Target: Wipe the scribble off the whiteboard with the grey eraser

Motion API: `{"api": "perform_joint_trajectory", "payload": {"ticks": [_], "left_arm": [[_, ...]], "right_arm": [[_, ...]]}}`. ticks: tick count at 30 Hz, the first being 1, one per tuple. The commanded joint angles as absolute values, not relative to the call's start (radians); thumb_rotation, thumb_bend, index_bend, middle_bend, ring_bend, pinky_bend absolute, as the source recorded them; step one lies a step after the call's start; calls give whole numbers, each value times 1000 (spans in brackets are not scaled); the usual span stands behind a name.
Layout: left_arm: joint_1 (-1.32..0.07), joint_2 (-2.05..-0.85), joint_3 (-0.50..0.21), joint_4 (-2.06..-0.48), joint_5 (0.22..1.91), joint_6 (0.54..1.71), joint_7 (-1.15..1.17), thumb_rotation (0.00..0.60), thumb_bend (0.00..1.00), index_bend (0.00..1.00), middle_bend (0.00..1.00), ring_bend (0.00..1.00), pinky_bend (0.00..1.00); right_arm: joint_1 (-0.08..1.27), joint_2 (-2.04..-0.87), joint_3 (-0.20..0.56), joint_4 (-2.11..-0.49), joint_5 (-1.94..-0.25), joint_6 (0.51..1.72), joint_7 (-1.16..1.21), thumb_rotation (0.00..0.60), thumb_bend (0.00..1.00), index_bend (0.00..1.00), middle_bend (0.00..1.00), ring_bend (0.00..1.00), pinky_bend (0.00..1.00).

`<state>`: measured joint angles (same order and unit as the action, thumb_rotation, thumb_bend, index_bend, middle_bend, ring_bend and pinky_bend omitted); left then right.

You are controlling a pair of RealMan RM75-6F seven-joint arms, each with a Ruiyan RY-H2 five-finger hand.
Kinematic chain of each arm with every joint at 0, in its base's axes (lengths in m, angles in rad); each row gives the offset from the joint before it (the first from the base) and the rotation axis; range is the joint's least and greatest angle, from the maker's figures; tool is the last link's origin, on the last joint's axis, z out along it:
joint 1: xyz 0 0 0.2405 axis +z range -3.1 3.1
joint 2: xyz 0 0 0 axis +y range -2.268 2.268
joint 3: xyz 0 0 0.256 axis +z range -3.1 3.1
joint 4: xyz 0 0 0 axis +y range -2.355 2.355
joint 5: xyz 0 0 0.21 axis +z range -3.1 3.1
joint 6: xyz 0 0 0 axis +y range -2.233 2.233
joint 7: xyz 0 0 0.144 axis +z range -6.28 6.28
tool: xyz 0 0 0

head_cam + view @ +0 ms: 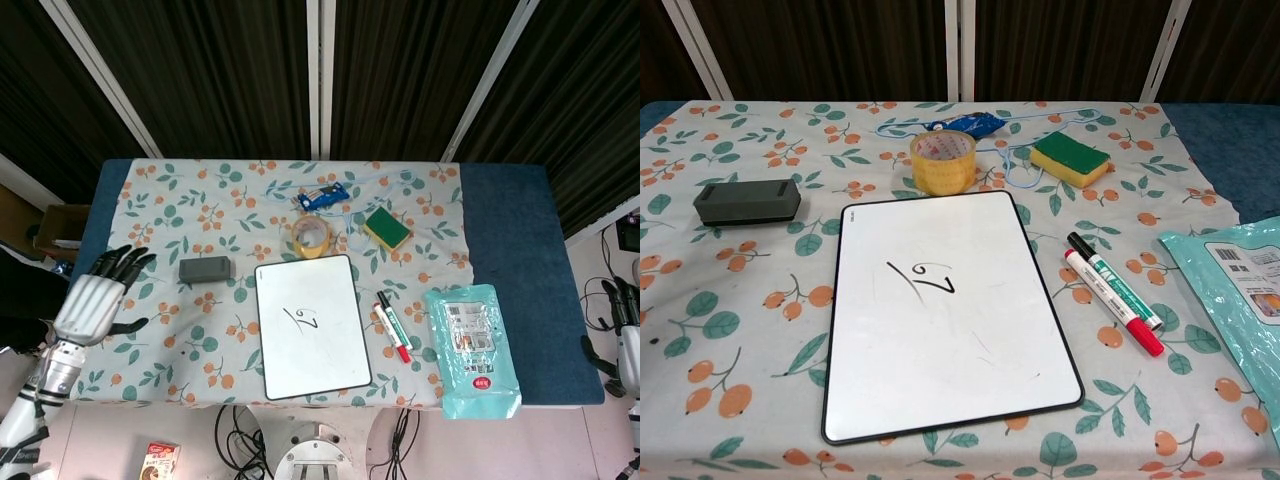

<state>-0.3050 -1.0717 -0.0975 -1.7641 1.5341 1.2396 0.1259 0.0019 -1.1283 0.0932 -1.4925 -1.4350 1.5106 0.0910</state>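
Here's the grey eraser (206,269), a dark, blocky bar lying flat on the floral cloth, long side running left to right, over to the left of the whiteboard (312,326) and clear of it. From the chest view it shows a darker top with raised ends and a paler band along its side.

The whiteboard lies flat in the middle of the table (510,220), black-framed, and the scribble (920,279) sits in its upper left part, a few black strokes, untouched by anything.

The left hand (92,302) hovers over the table's left edge, fingers spread and pointing toward the eraser, holding nothing, apart from it. The right hand (630,335) is down at the far right, off the table; its fingers are extended and open, the thumb held apart.

Above the board stands a roll of yellow tape (311,237), and two markers (393,325) lie just to its right.
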Motion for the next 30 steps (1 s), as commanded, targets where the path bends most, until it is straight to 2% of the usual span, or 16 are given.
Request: {"api": "perform_joint_trajectory", "payload": {"ticks": [1,6,13,18,25,30], "left_arm": [[-452,-1152,-169,-1758,1437,1069,111,600,0,138,113,70,159],[-557,-1298,-213,-1645,1275,952,180,600,0,165,149,95,186],[-646,-1419,-211,-1505,1089,843,280,600,4,167,179,129,232],[-678,-1465,-204,-1444,1013,839,336,600,4,180,200,154,262],[-692,-1495,-191,-1404,950,856,373,600,37,274,306,239,353],[-702,-1510,-183,-1376,928,854,377,600,65,298,331,261,365]], "right_arm": [[-3,-1124,95,-1495,-1432,1518,93,600,256,0,0,0,0],[-12,-1117,94,-1497,-1431,1527,99,600,258,0,0,0,0],[-14,-1115,98,-1485,-1420,1522,118,600,258,0,0,0,0],[-11,-1124,96,-1466,-1414,1507,131,600,257,0,0,0,0],[-11,-1127,97,-1454,-1411,1501,139,600,258,0,0,0,0],[-10,-1130,97,-1452,-1412,1499,138,600,259,0,0,0,0]]}}
